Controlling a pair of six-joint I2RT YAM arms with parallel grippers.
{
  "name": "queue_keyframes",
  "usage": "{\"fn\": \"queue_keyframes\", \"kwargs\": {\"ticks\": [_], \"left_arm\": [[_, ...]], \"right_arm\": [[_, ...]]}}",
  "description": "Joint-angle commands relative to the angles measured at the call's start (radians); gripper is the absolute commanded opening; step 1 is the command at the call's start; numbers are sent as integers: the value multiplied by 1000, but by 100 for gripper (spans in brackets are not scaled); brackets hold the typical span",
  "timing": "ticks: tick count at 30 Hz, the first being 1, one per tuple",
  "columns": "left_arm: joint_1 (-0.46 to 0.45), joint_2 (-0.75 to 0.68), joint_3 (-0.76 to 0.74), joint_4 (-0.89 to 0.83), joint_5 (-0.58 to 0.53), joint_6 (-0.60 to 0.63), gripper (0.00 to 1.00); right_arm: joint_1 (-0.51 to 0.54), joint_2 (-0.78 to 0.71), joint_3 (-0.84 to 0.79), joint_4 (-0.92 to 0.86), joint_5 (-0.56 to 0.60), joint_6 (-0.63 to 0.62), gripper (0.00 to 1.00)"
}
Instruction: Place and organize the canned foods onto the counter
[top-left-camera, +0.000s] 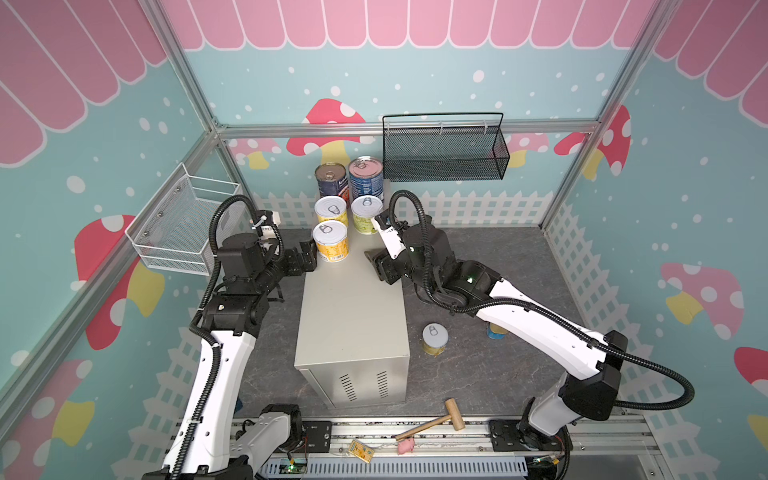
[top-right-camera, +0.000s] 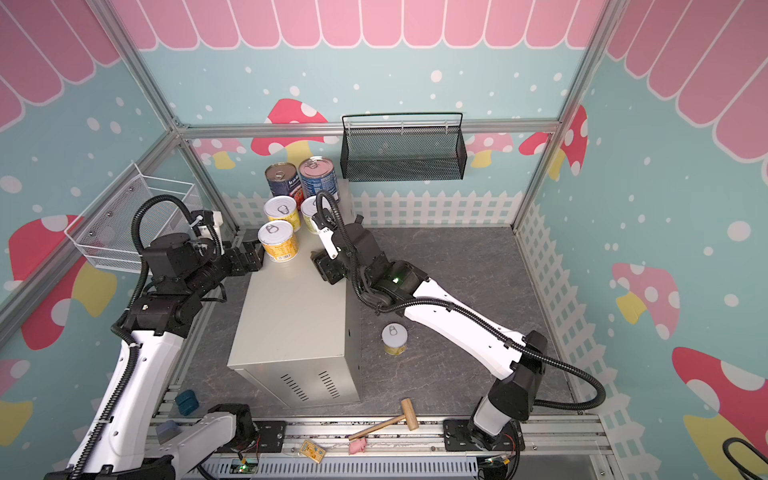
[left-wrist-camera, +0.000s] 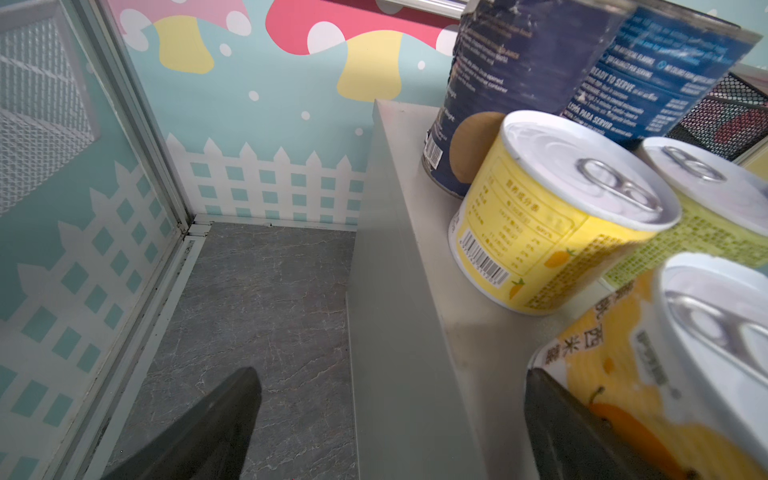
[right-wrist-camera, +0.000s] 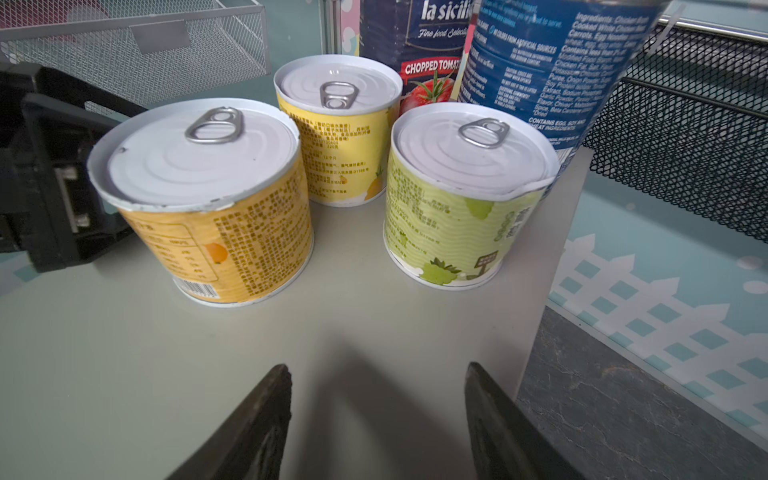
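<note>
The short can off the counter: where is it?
In both top views the short can stands upright on the grey floor, just right of the counter, near its vented end.

Two tall cans (top-right-camera: 318, 178) and three short cans (top-right-camera: 279, 243) stand on the counter (top-right-camera: 291, 316); a lone can (top-right-camera: 395, 338) stands on the floor (top-right-camera: 457, 257).

Left arm (top-left-camera: 226, 361): reaching forward.
Left fingers (left-wrist-camera: 208, 432): gaping wide, empty.
Right arm (top-left-camera: 548, 336): reaching forward.
Right fingers (right-wrist-camera: 249, 428): standing apart, empty.
</note>
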Motion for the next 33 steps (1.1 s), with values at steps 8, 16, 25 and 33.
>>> {"fn": "queue_keyframes", "kwargs": {"ticks": [8, 16, 25, 33], "left_arm": [[85, 66, 54, 52, 45, -23, 99], [181, 142, 64, 158, 287, -24, 99], [182, 218, 102, 197, 348, -1, 99], [181, 252, 112, 212, 386, -15, 99]], "right_arm": [[7, -50, -31, 15, 17, 3, 68], [7, -66, -48, 18, 28, -3, 68], [6, -72, -51, 17, 33, -4, 68], [7, -75, -55, 19, 36, -4, 68]]}}
